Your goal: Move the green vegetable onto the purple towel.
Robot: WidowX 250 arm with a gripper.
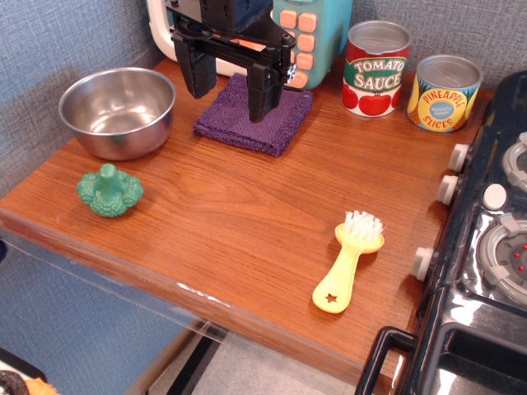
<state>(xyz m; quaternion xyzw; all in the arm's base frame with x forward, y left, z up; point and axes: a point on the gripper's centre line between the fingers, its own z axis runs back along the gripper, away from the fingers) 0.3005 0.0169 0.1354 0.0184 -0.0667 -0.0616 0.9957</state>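
Note:
The green vegetable [110, 191] is a small toy broccoli lying on the wooden table near its front left edge. The purple towel [255, 115] lies folded at the back middle of the table. My gripper [230, 89] hangs above the towel's left part with its two black fingers [195, 70] spread wide apart and nothing between them. It is far behind and to the right of the broccoli.
A steel bowl [117, 110] stands at the back left, just behind the broccoli. A tomato sauce can [375, 69] and a pineapple can [445, 93] stand at the back right. A yellow brush [349, 260] lies front right. A toy stove [486, 247] borders the right edge.

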